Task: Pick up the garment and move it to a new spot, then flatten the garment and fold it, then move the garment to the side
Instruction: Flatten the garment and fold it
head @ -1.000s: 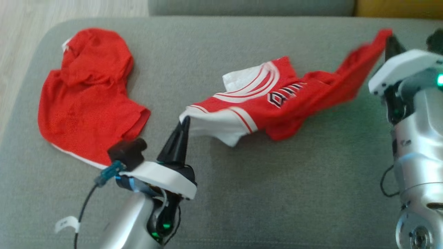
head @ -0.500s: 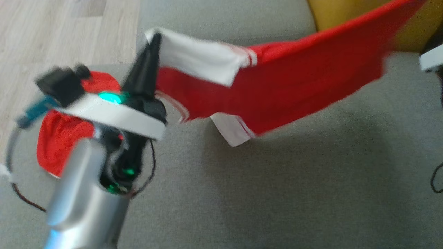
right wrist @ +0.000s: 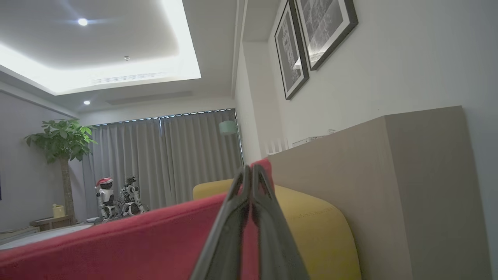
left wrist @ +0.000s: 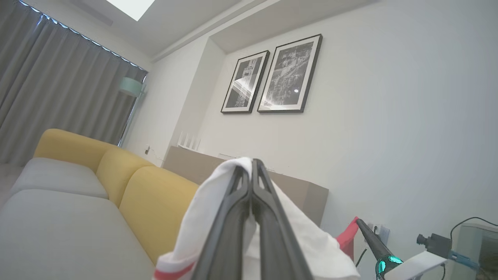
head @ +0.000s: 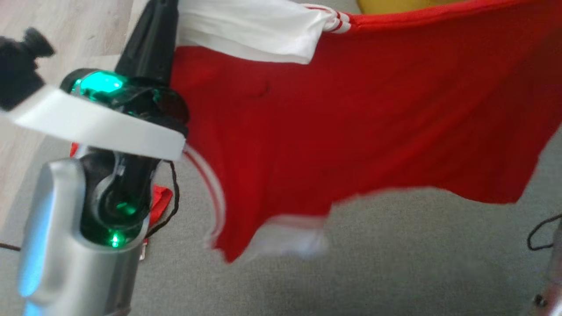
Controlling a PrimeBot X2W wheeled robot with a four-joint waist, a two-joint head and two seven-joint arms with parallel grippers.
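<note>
The garment (head: 351, 123), a red jersey with white sleeves and white stripes, hangs in the air above the grey sofa seat (head: 395, 272), stretched wide between both grippers. My left gripper (head: 161, 15) is shut on its white sleeve at the upper left of the head view; in the left wrist view the fingers (left wrist: 237, 210) are pressed together with white cloth (left wrist: 194, 233) draped over them. My right gripper (right wrist: 249, 171) is shut on the red edge (right wrist: 116, 241) of the garment. The lower hem (head: 281, 237) hangs loose and blurred.
Another red cloth (head: 159, 202) peeks out behind my left forearm on the seat. Yellow back cushions (left wrist: 155, 202) line the sofa's far side. Wood floor (head: 66, 26) lies past the seat's left edge. A black cable (head: 538, 235) loops at the right.
Both grippers have lifted the garment off the seat, and it now hangs spread between them, close to the head camera. The head view itself has shifted.
</note>
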